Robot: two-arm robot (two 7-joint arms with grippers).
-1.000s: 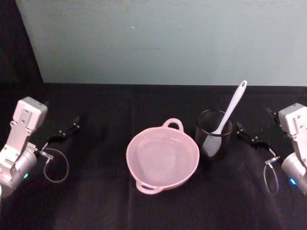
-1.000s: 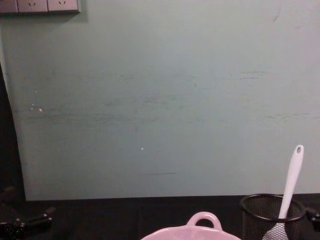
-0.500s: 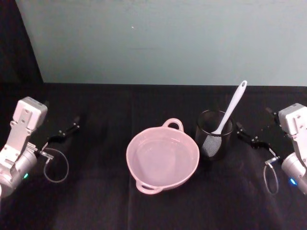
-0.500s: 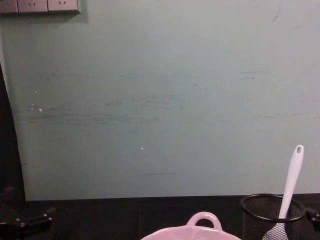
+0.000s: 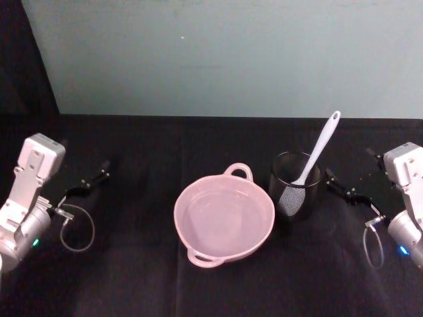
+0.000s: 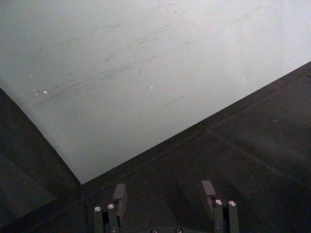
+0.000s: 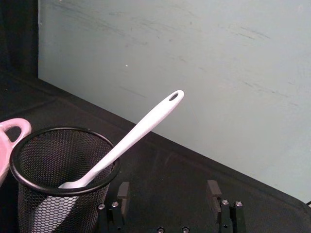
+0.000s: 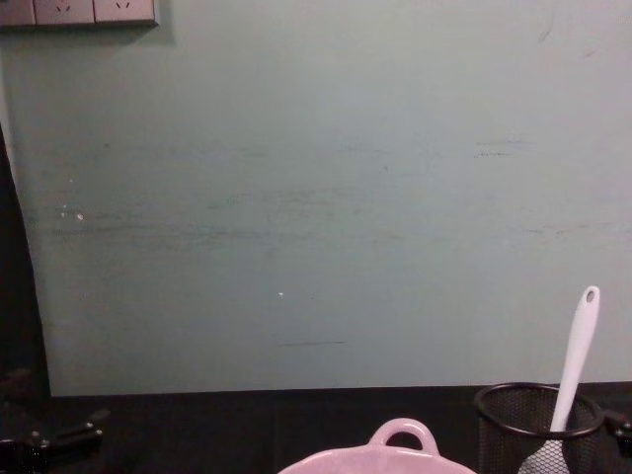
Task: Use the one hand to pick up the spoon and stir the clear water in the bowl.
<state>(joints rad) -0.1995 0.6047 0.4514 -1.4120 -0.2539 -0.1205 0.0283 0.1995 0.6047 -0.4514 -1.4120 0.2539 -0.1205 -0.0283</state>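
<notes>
A pale pink bowl (image 5: pixel 185 214) of clear water sits mid-tabletop (image 5: pixel 132 277), its loop handles at 1 and 7 o'clock. Just beside it at 2 o'clock stands a black mesh cup (image 5: pixel 307 198) holding the white spoon (image 5: pixel 318 150), head down inside, its handle leaning out toward 1 o'clock. The right gripper (image 7: pixel 167 189) waits near the cup at its 3 o'clock, fingers spread wide and empty. The left gripper (image 6: pixel 164 191) rests well apart at the bowl's 9 o'clock, fingers likewise parted, grasping nothing.
</notes>
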